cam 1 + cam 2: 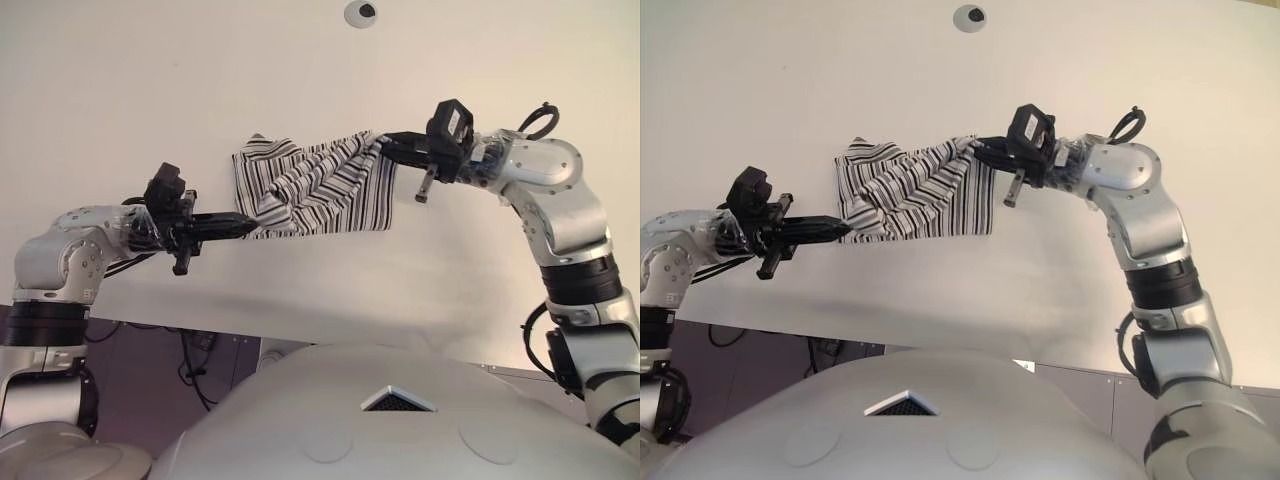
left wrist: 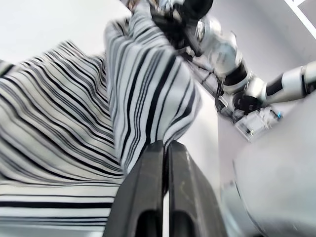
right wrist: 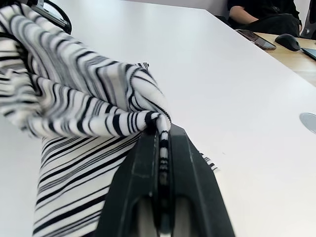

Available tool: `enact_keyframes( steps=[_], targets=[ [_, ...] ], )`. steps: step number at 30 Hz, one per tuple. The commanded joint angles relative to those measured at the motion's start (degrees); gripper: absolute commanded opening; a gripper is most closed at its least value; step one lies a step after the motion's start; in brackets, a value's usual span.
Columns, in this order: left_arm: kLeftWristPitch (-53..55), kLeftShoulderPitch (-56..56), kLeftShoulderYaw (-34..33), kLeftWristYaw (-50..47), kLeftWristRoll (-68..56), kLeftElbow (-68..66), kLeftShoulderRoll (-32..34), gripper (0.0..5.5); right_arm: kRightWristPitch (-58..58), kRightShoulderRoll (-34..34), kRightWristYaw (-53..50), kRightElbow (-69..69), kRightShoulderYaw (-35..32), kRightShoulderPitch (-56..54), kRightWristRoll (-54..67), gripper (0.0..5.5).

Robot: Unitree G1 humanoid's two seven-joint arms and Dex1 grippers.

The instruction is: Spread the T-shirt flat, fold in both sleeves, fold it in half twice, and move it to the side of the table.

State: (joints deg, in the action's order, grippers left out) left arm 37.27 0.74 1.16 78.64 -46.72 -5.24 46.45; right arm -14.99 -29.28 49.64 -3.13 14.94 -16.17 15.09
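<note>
Both left gripper (image 1: 250,225) and right gripper (image 1: 385,146) clamp folds of the black-and-white striped fabric T-shirt (image 1: 325,190), bunched on the white worktop (image 1: 300,70).

Office setting, wide white table (image 1: 150,80) (cable grommet (image 1: 360,13) inset), computer mouse (image 3: 288,42) on neighbouring wooden desk (image 3: 296,66)

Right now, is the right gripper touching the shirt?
Touching. The right wrist view shows the right gripper shut on a fold of the striped shirt, cloth pinched between its fingers.
</note>
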Motion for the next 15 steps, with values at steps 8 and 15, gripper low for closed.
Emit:
enact_keyframes(
  steps=[8, 15],
  targets=[
    [9.77, 4.47, -4.37, -6.58, 0.93, -7.86, -3.03, 0.00, 4.63, 9.84, -5.93, 17.12, -0.90, -5.68, -4.36, 0.46],
    [13.18, 7.72, -8.92, -15.42, 1.17, -12.28, -7.10, 0.76, 5.73, 15.24, -11.08, 20.26, -5.06, -5.33, -3.35, 1.72]
  ],
)
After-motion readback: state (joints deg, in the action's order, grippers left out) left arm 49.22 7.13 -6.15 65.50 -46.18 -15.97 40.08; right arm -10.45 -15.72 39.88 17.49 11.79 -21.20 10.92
